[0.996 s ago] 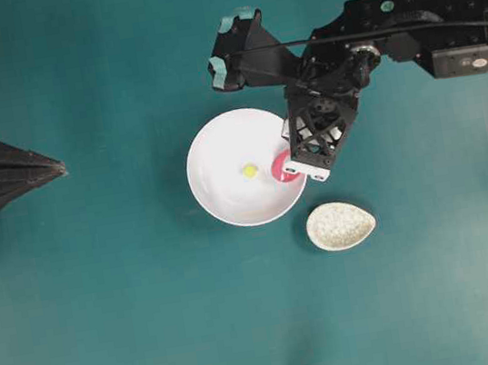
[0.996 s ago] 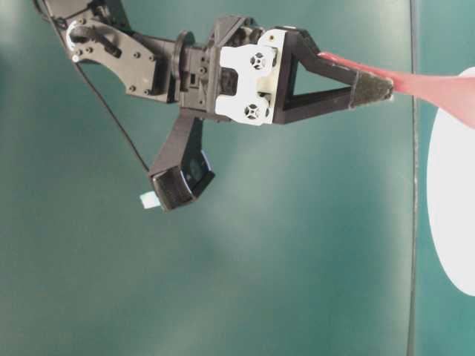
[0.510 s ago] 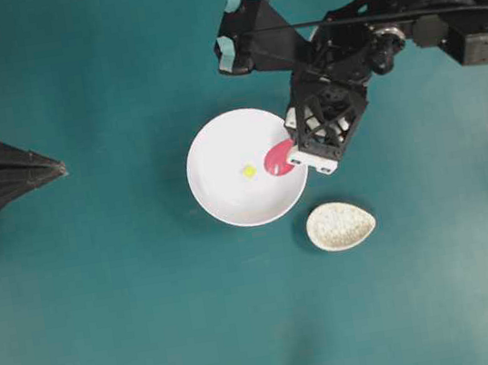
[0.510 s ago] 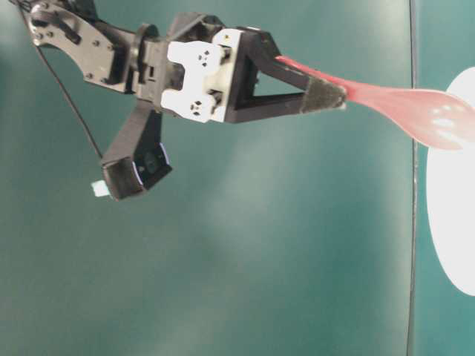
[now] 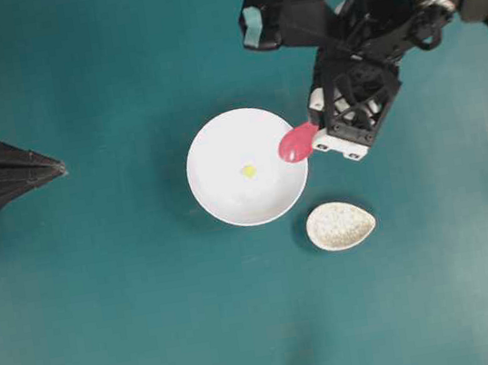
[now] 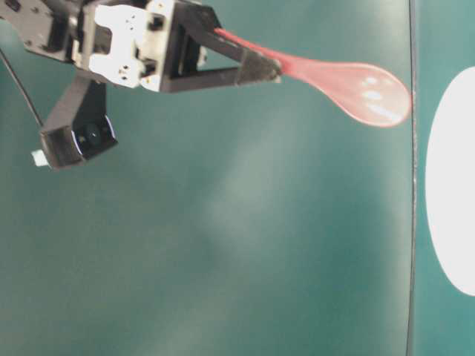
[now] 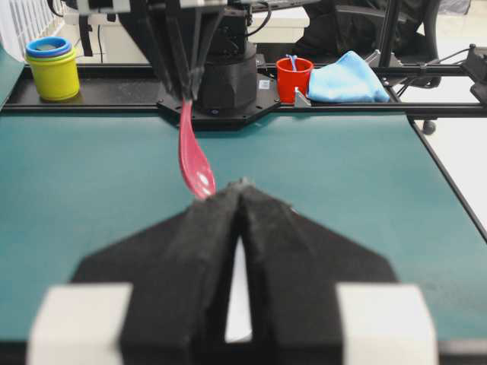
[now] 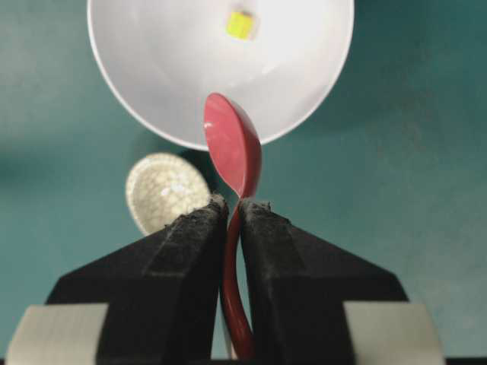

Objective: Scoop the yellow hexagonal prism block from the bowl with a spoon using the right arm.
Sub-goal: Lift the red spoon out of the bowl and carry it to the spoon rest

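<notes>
My right pincer (image 8: 233, 217): clamped on the spoon (image 5: 296, 142) handle.
Spoon: above the bowl (image 5: 229, 203) rim, right of centre.
Block (image 5: 249, 171): mid-bowl.
My left pincer (image 7: 240, 199): together.

No text, label, brand, number or sign can be read in any view; the bowl (image 5: 227, 194), the spoon (image 5: 296, 143) and both arms carry no legible marking.
</notes>
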Controlling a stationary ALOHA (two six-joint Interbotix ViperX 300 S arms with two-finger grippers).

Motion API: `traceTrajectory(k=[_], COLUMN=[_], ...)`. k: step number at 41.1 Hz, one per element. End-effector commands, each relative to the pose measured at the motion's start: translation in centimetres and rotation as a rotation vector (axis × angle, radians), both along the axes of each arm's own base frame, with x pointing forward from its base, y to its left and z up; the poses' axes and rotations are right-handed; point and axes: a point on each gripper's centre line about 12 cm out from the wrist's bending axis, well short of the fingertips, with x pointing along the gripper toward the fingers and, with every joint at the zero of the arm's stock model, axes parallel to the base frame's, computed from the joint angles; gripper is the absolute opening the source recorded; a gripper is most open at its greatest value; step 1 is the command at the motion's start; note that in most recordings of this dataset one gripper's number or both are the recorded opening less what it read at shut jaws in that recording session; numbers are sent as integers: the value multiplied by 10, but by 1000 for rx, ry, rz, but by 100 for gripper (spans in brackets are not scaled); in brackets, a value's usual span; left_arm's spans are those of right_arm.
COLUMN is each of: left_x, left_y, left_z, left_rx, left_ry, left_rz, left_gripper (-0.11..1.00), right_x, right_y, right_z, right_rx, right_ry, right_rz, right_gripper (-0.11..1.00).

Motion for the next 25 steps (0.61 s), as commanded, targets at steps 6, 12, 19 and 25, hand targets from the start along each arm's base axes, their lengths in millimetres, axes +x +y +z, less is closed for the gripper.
traceTrajectory(k=[6, 12, 19, 25], left_x=[2, 2, 2, 2], left_y=[-1, -1, -1, -1], left_z=[12, 12, 12, 12], left_rx=[3, 3, 3, 3], left_ry=[-32, -32, -32, -32], left_rz=[-4, -2, -4, -4], left_gripper=[3, 3, 3, 3], right_x=[-15, -21, -26, -30], right_y=[13, 26, 47, 61], right_z=[12, 10, 6, -6], right_rx=[19, 21, 29, 38], right_ry=[-5, -4, -20, -31], right_rz=[-10, 23, 59, 61], right_gripper=[18, 18, 18, 18])
